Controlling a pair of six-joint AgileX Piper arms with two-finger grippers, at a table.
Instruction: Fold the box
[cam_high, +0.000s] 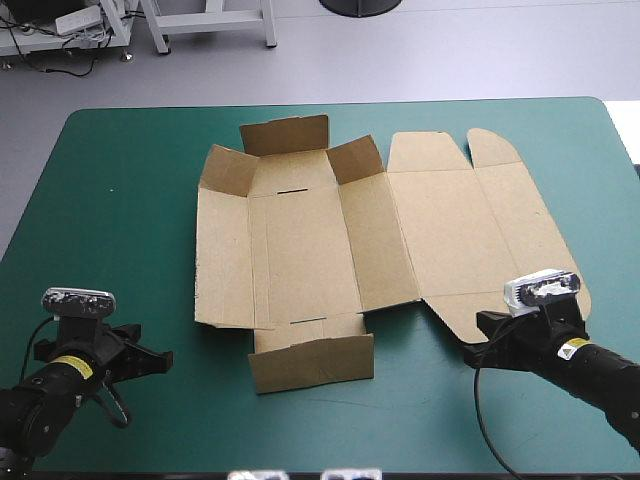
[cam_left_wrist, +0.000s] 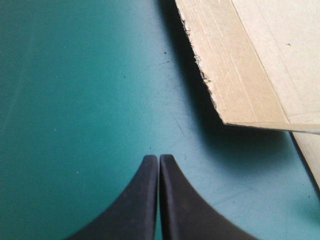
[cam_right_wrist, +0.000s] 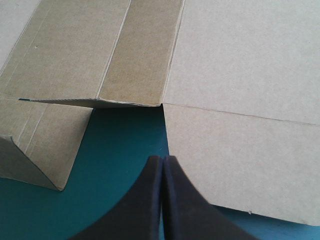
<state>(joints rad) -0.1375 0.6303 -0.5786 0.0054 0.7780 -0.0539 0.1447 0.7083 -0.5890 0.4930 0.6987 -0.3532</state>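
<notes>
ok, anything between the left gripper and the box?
Nothing: the left wrist view shows only bare teal-green cover between the left gripper and the box; the high view agrees.

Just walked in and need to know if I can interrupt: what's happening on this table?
A brown box lies mostly flat on the teal-green table, a few flaps raised. Neither robot arm holds it: the left gripper is shut over bare table by the box's near-left corner, and the right gripper is shut beside its near edge.
</notes>
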